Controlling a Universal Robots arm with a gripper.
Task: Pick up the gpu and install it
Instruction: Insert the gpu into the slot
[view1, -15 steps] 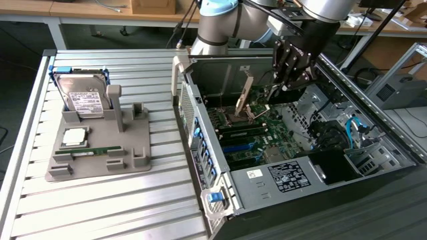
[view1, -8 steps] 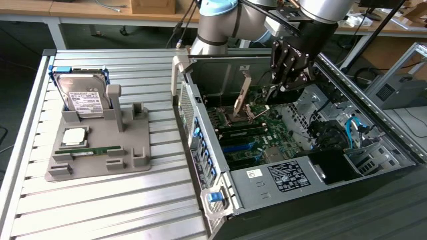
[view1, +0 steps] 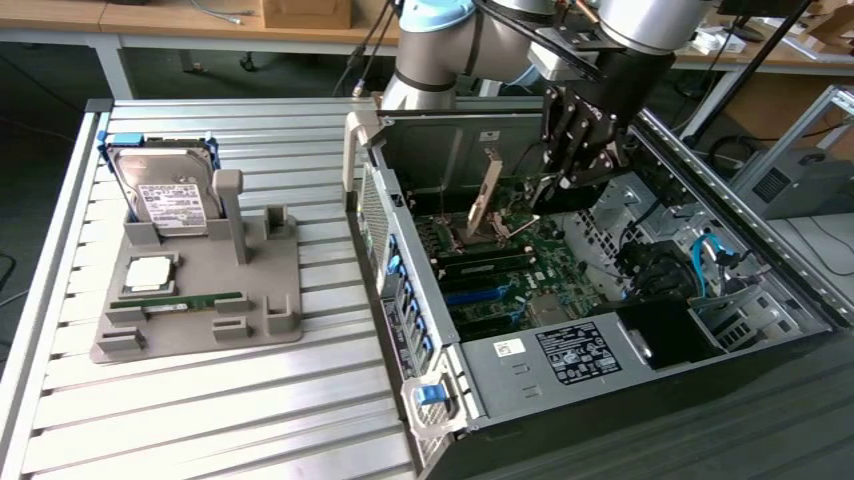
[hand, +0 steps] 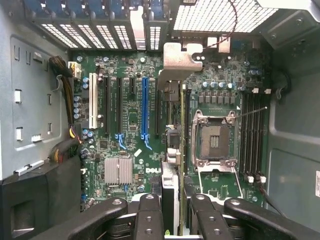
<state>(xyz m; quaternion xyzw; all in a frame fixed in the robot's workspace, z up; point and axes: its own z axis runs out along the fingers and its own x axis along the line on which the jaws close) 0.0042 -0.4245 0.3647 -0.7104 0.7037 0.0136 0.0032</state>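
The gpu (hand: 170, 186) is seen edge-on in the wrist view, a thin card between my two black fingers (hand: 149, 216). Its pale metal end bracket (hand: 179, 61) is still held away from the rear slot openings of the case. My gripper (hand: 172, 207) is shut on the gpu over the motherboard (hand: 127, 127), between the blue slot (hand: 145, 107) and the CPU socket (hand: 214, 141). In the exterior view, my gripper (view1: 583, 180) hangs inside the open computer case (view1: 561, 350) with the gpu (view1: 489, 188) tilted beside it. Whether the card touches a slot I cannot tell.
On the slatted table at the exterior view's left stands a grey holder (view1: 200, 320) carrying a silver hard drive (view1: 163, 195), a CPU (view1: 150, 272) and a RAM stick (view1: 187, 300). Case walls, cables (view1: 714, 255) and a black shroud (hand: 35, 200) close in around the gripper.
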